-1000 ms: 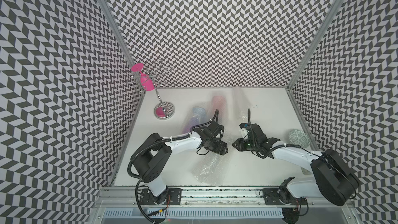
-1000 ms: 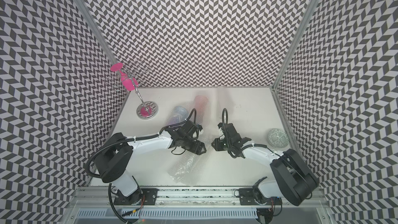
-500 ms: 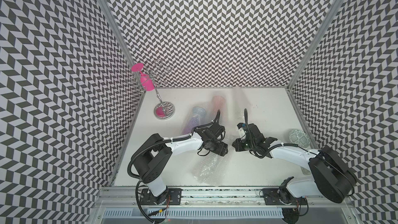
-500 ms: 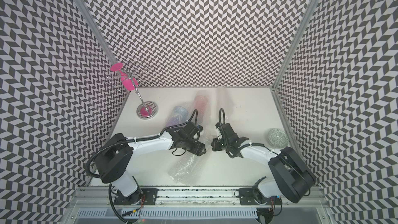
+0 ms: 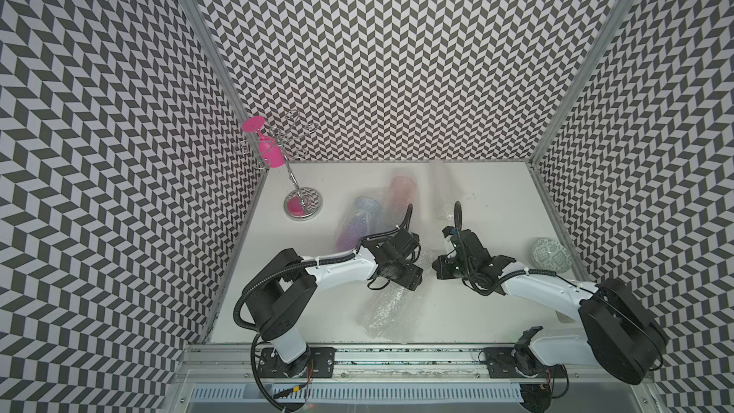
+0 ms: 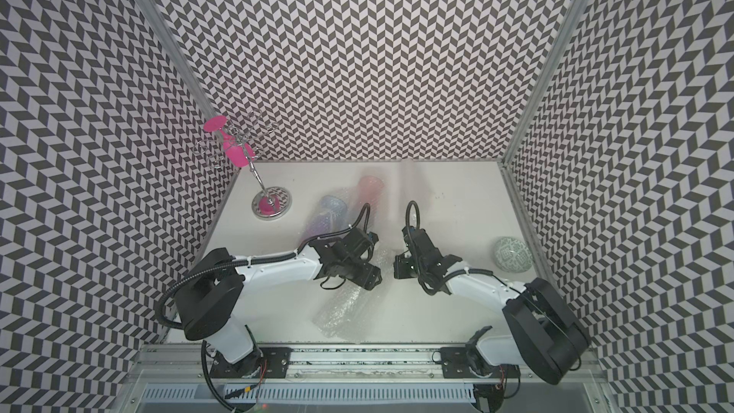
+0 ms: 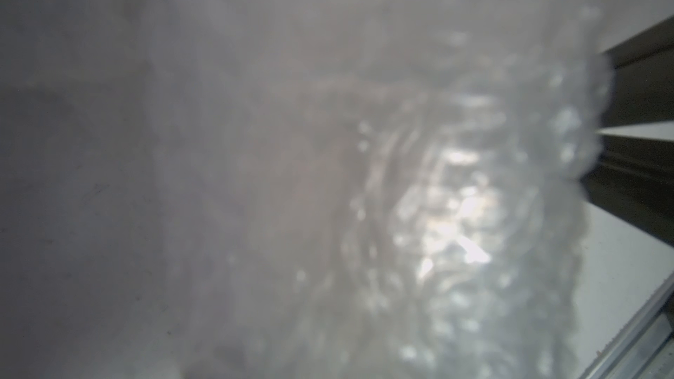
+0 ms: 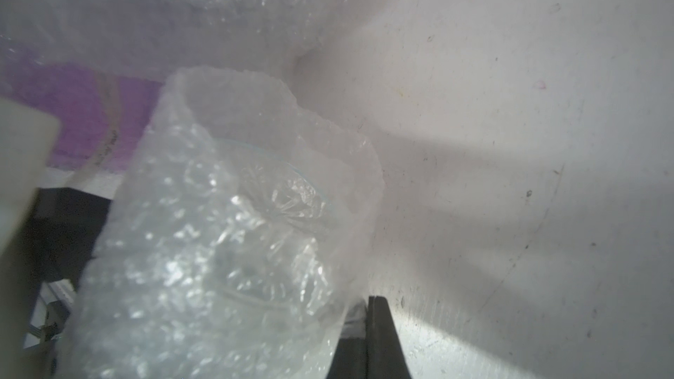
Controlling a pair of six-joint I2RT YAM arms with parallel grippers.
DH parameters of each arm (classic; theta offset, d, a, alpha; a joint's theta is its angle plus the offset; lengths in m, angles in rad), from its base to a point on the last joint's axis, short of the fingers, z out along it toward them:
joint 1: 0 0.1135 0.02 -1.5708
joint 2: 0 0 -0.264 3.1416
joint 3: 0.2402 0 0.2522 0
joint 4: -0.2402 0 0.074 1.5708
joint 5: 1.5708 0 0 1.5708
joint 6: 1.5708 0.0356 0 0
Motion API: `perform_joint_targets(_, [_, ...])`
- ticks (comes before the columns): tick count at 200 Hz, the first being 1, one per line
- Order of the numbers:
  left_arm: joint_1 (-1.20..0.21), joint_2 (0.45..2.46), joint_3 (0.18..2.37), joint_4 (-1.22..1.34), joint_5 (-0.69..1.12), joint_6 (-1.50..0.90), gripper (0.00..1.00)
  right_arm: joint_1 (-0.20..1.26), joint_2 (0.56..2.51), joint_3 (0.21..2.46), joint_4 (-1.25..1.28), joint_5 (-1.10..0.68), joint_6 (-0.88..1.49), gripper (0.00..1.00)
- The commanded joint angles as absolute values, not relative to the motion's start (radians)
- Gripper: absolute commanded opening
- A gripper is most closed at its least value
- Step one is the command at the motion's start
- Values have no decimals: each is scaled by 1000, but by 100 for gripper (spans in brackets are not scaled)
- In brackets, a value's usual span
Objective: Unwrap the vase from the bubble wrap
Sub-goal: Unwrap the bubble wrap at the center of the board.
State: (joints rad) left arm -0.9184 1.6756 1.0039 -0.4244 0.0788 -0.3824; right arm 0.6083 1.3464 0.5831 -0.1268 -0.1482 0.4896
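A clear glass vase (image 8: 281,195) lies inside a roll of bubble wrap (image 5: 381,311) near the table's front middle; the wrap also shows in the other top view (image 6: 337,311). My left gripper (image 5: 403,286) sits clamped across the roll's far end. Its fingers show at the right edge, and blurred wrap (image 7: 456,213) fills most of the left wrist view. My right gripper (image 5: 439,272) is just right of the roll. In the right wrist view the right gripper (image 8: 366,302) has its jaws shut, pinching a loose edge of the wrap (image 8: 182,267).
Two more wrapped vases, a purple one (image 5: 355,224) and a pink one (image 5: 401,192), lie behind the arms beside a loose clear sheet (image 5: 441,192). A wire glass rack (image 5: 302,204) holding a pink glass (image 5: 270,150) stands back left. A green patterned ball (image 5: 552,254) rests at the right wall.
My right gripper has moved slightly right and closed on the wrap's edge. The left gripper has turned a little.
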Motion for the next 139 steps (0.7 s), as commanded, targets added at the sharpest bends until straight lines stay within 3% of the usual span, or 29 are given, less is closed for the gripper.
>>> perform_joint_targets(1, [-924, 1638, 1003, -506, 11, -371, 43, 585, 1306, 548, -101, -49, 538, 0])
perform_joint_targets(139, [-864, 1632, 941, -470, 78, -388, 36, 513, 1192, 455, -90, -48, 608, 0])
